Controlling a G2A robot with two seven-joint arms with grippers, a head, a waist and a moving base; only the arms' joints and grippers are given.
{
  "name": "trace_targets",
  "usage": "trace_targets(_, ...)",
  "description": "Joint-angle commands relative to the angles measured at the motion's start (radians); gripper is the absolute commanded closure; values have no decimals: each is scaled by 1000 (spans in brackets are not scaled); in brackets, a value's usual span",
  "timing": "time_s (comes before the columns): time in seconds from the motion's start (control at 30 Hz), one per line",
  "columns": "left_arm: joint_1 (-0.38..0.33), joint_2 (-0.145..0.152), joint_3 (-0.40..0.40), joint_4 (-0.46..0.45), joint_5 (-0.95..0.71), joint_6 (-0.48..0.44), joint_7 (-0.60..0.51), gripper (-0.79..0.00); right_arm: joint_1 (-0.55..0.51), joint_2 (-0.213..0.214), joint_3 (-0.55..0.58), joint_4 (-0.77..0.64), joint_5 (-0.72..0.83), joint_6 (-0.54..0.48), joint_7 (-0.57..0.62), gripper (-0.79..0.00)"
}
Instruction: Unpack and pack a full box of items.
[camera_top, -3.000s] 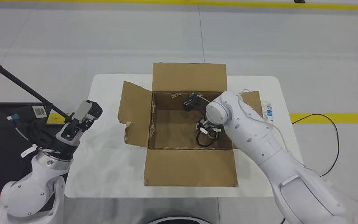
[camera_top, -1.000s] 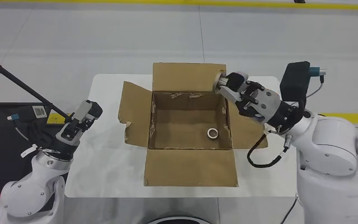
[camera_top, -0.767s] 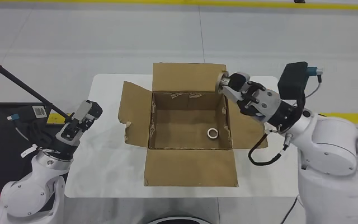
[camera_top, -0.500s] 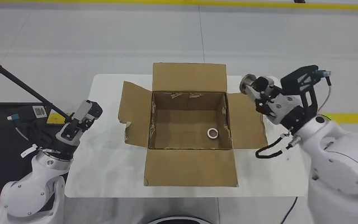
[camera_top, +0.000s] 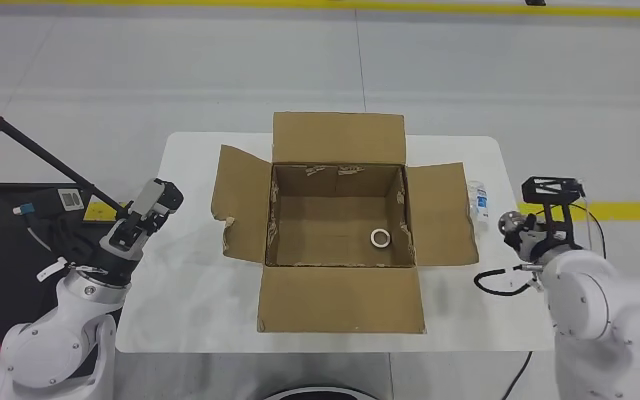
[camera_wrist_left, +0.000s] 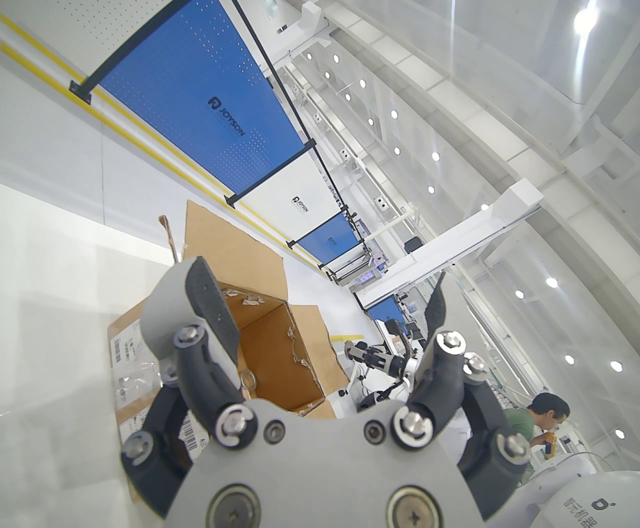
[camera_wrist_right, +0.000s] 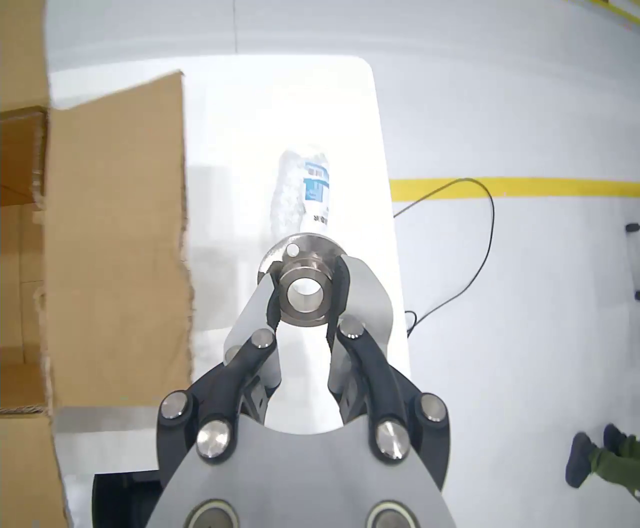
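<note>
An open cardboard box (camera_top: 340, 300) stands mid-table with all flaps spread. Inside it, near the right wall, lies a small tape ring (camera_top: 379, 237), also seen as the ring (camera_wrist_left: 247, 381) in the left wrist view. My right gripper (camera_wrist_right: 306, 300) is shut on a metal flanged bushing (camera_wrist_right: 305, 292) and hangs over the table's right edge, past the right flap (camera_wrist_right: 115, 225). In the top view that gripper (camera_top: 514, 222) sits just right of a plastic-wrapped bottle (camera_top: 478, 199). My left gripper (camera_wrist_left: 320, 310) is open and empty, held off the table's left side (camera_top: 160, 196).
The wrapped bottle (camera_wrist_right: 302, 192) lies on the white table (camera_top: 190, 300) between the right flap and the table's edge. A black cable (camera_wrist_right: 480, 240) runs over the floor to the right. A black stand pole (camera_top: 50, 160) crosses behind the left arm.
My right arm has come up out of the box with the metal bushing and swung right, past the right flap to the table's right edge. The left arm has kept still.
</note>
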Motion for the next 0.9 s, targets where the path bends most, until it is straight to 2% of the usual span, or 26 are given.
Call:
trace_targets(0.0, 0, 0, 0, 0, 0, 0, 0, -785, 11, -1, 4, 57, 35, 2, -2, 0)
trace_targets(0.23, 0, 0, 0, 0, 0, 0, 0, -785, 58, 2, 64, 296, 167, -30, -61, 0)
trace_targets(0.47, 0, 0, 0, 0, 0, 0, 0, -785, 104, 8, 60, 456, 184, -48, -75, 0)
trace_targets(0.87, 0, 0, 0, 0, 0, 0, 0, -785, 142, 16, 41, 602, 199, -57, -93, 0)
